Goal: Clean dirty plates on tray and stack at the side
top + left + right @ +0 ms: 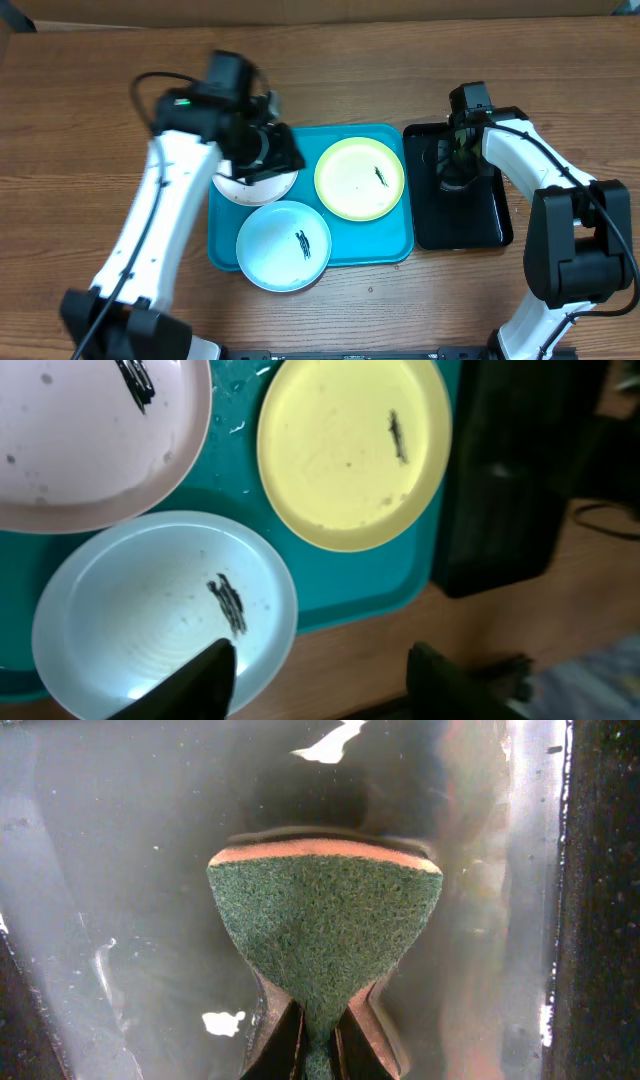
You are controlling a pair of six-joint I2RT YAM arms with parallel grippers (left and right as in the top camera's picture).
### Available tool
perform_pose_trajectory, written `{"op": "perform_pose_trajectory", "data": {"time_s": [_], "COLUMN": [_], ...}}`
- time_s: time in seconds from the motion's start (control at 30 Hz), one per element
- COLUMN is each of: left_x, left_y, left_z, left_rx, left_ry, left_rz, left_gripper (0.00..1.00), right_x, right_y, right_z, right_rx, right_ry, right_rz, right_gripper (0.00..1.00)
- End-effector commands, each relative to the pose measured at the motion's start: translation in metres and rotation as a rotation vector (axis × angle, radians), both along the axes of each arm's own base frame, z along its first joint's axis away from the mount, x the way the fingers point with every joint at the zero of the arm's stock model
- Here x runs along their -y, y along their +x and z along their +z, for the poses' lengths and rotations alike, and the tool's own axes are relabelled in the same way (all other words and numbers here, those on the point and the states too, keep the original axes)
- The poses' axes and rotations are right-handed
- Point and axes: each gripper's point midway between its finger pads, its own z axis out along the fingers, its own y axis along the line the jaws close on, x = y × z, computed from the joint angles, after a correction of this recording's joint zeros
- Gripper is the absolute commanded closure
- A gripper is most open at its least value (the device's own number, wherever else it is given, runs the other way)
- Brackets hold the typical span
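Three plates lie on the turquoise tray. The white plate is at the left, partly hidden under my left gripper. The yellow-green plate is at the right and the light blue plate is in front; each visible face carries a black smear. In the left wrist view my left gripper is open and holds nothing, one finger above the blue plate, the other above the wood. My right gripper is shut on a green sponge over the black tray.
A glossy black tray with a wet film stands right of the turquoise tray, with my right gripper over it. Bare wooden table surrounds both trays.
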Motion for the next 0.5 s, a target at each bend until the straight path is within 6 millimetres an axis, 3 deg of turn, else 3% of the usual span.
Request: {"op": "perform_pose_trajectory", "data": {"time_s": [0.0,0.23,0.3,0.47], "left_x": [-0.009,0.023,0.027,0.03], "left_y": [0.013,0.023,0.027,0.033], "left_z": [-0.031,-0.087,-0.101,-0.127], "left_rx": [-0.005,-0.097,-0.115,-0.144], "left_ry": [0.194,0.223,0.23,0.242], "left_rz": [0.066,0.055,0.056,0.053], "left_gripper": [0.36,0.47,0.54,0.56], "right_x": [0.001,0.001,0.001,0.001], "right_y": [0.002,0.002,0.002,0.002], "right_z": [0.0,0.0,0.0,0.0], "right_rx": [0.007,0.006,0.007,0.008], "right_ry": [-0.006,-0.006,-0.006,-0.006], "right_rz": [-0.001,-0.001,-0.001,-0.001], "right_gripper": [0.96,0.96,0.96,0.96]}}
